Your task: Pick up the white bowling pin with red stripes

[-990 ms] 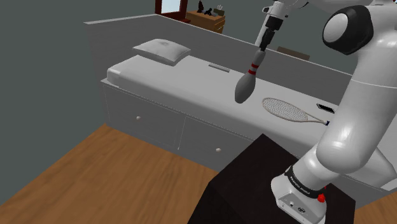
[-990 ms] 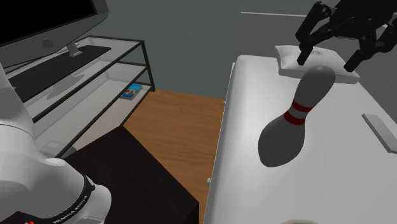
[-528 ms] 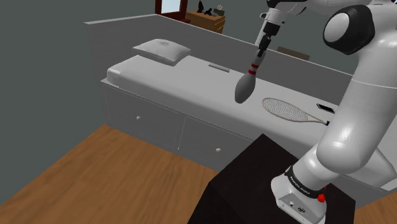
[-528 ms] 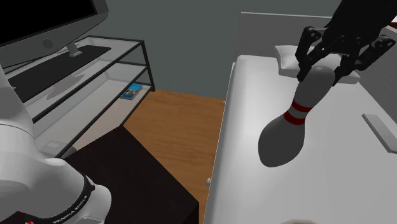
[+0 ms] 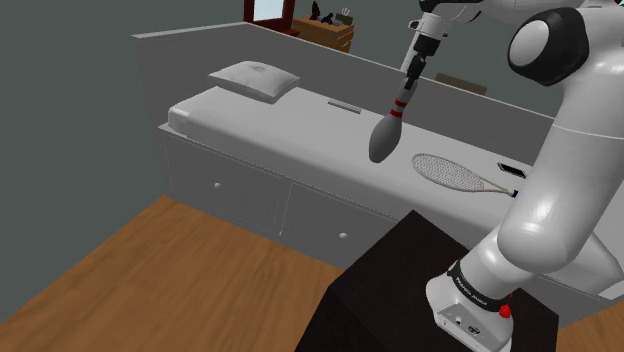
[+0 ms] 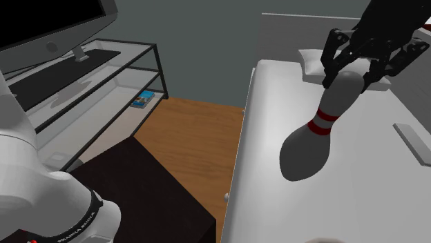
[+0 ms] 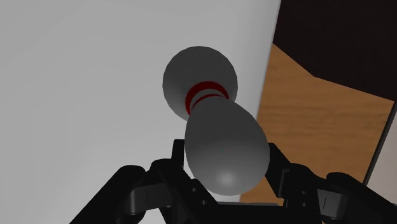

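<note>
Clasping the head of the pale bowling pin (image 6: 314,134), the gripper (image 6: 352,79) sits just above its red-striped neck.

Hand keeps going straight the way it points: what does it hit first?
The rounded top of the grey-white bowling pin with red stripes, directly ahead of the black hand; the white bed lies beyond. Gap to the palm unclear.
</note>
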